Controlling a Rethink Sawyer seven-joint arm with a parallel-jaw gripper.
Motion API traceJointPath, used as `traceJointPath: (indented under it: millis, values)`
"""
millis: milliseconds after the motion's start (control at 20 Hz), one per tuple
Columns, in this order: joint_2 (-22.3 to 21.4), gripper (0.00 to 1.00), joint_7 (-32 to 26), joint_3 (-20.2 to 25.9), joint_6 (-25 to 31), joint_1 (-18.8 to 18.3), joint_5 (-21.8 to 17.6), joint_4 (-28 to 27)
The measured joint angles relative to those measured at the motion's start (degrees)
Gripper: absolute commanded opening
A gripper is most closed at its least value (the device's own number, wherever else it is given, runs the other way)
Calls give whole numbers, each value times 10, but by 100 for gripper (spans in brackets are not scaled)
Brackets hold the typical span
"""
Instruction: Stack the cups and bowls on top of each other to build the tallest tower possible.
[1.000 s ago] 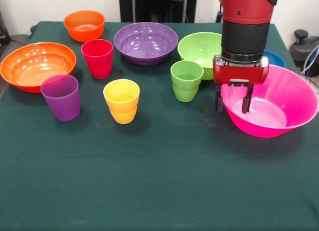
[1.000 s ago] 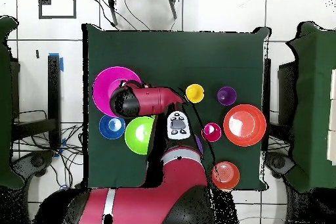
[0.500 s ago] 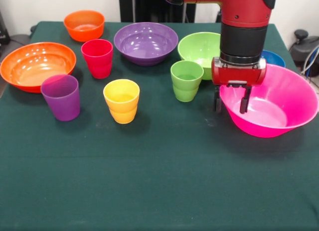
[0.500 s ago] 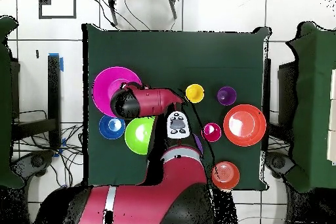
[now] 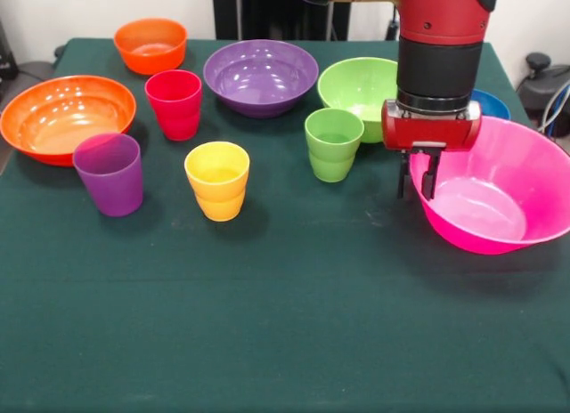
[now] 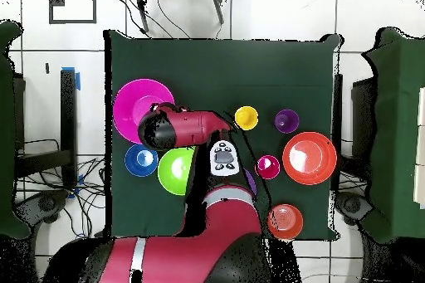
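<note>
My gripper is shut on the near-left rim of the big pink bowl, one finger inside the wall and one outside. The bowl leans at the table's right side; from above the pink bowl lies half under the arm. Left of the gripper stands the green cup, then the yellow cup, purple cup and red cup, all upright and apart. Behind them are the lime green bowl, purple bowl, small orange bowl and large orange bowl.
A small blue bowl peeks out behind the arm, close to the pink bowl's far rim. The dark green cloth runs to the near edge of the table.
The fingers have closed on the pink bowl's rim. The gripper and bowl have shifted a little to the right, and the bowl now sits tilted.
</note>
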Motion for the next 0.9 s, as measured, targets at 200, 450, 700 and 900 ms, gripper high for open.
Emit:
traceJointPath:
  millis: [200, 450, 700, 900]
  values:
    - [1, 0, 0, 0, 0, 0, 0, 0]
    - [1, 0, 0, 0, 0, 0, 0, 0]
    - [2, 0, 0, 0, -1, 0, 0, 0]
    - [3, 100, 0, 0, -3, 0, 0, 0]
